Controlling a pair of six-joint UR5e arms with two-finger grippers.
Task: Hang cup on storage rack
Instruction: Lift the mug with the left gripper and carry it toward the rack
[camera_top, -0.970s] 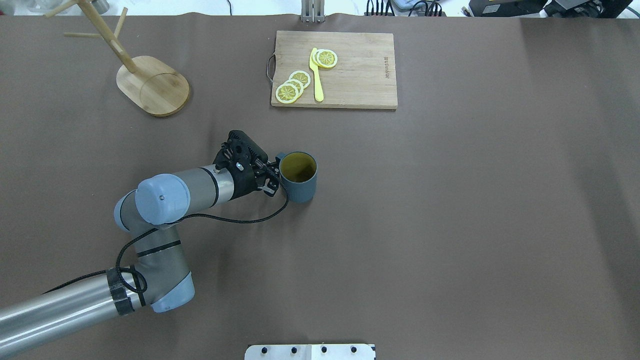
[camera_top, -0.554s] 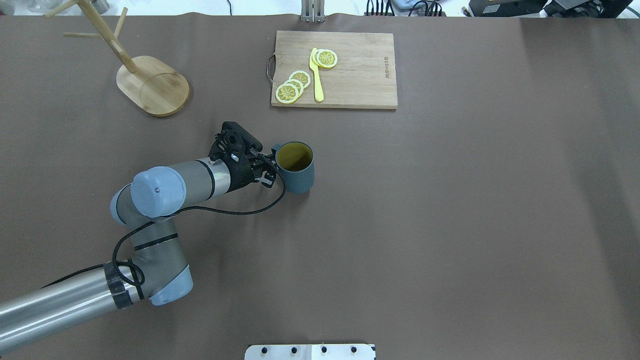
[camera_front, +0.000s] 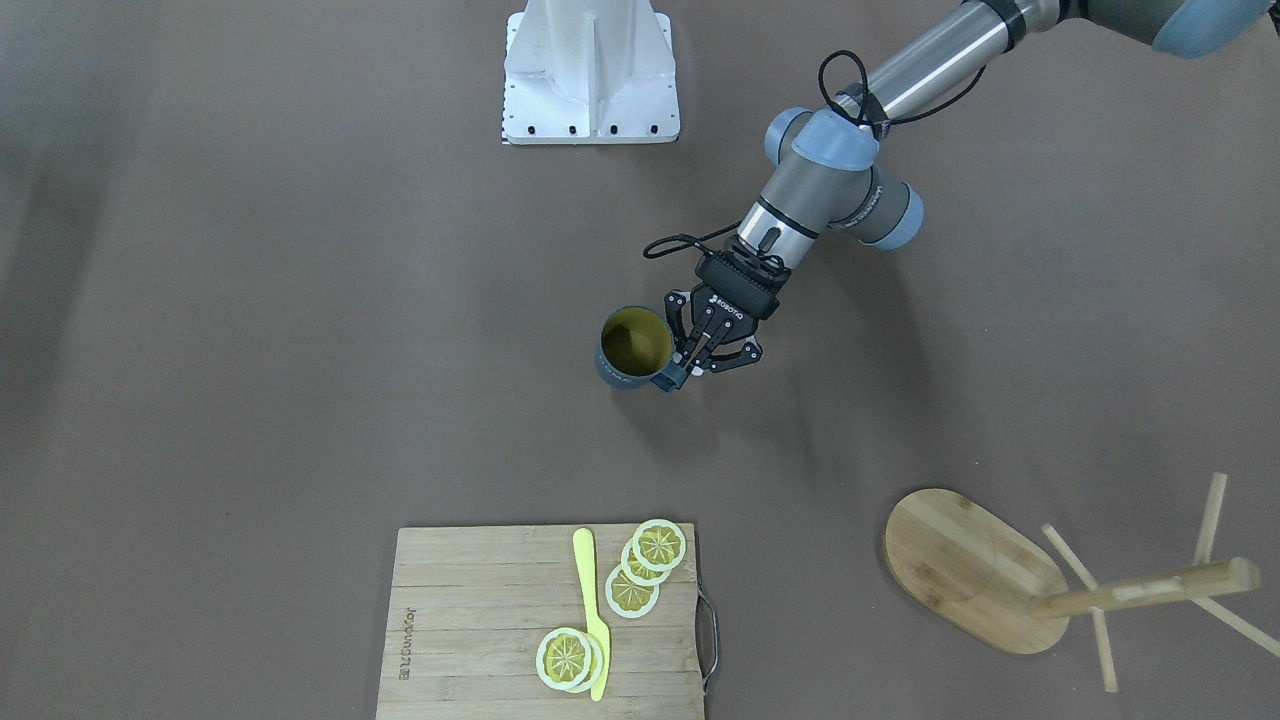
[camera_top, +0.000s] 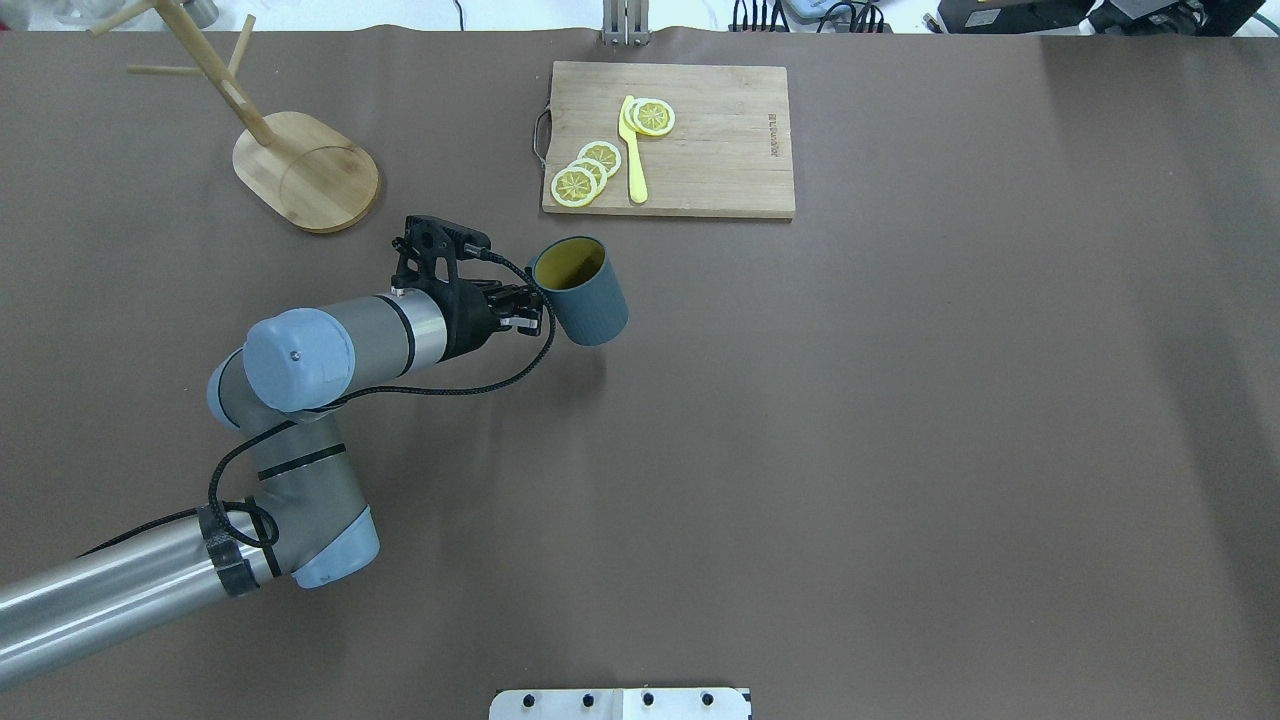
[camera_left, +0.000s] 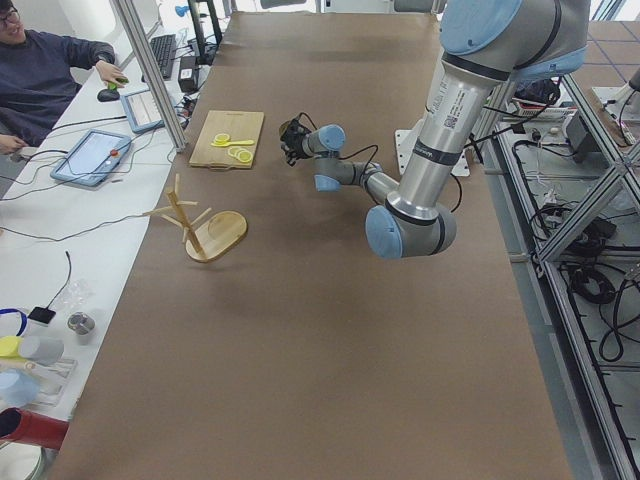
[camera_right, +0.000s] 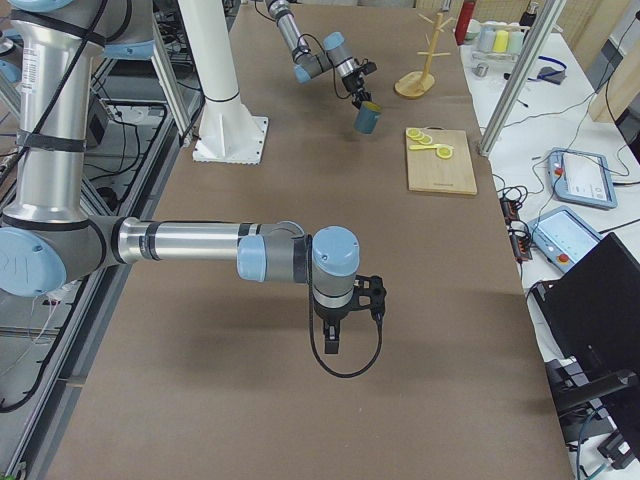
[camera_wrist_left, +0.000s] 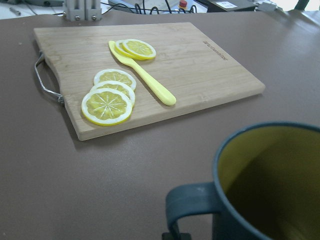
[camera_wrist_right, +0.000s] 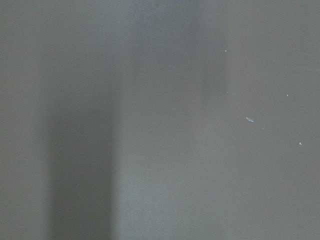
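Cup (camera_top: 582, 292) in transit: the slate-blue mug with its yellow-olive inside hangs tilted above the brown desk (camera_top: 900, 450). Its shadow falls apart from it on the surface below. It is near the wooden cutting board (camera_top: 700, 150), on the robot's side of it. The left gripper (camera_top: 530, 312) has its fingers (camera_front: 705, 345) clamped on the cup's loop handle (camera_wrist_left: 192, 205), seen close up in the left wrist view.

The storage rack (camera_top: 310, 172), a bamboo mug tree, stands well apart toward the far corner on the robot's left, with no cup on its pegs (camera_front: 1068, 558). The right gripper (camera_right: 333, 350) hangs over bare desk far from the action. Only 1 side view shows it, so whether its fingers are open or closed cannot be told.

By this evidence the pick-up is done and the carry to the rack is the step in hand, roughly the task's midpoint. The next move calls for swinging the cup leftward to the rack and turning it so the handle's opening faces 1 upward-slanting peg. The loop must then slide over the peg's tip before the fingers let go. With the fingers filling part of the handle, room for the peg looks tight, and a knock could shift the light rack. Lemon slices (camera_top: 585, 175) and a yellow knife (camera_top: 633, 150) on the board play no part.
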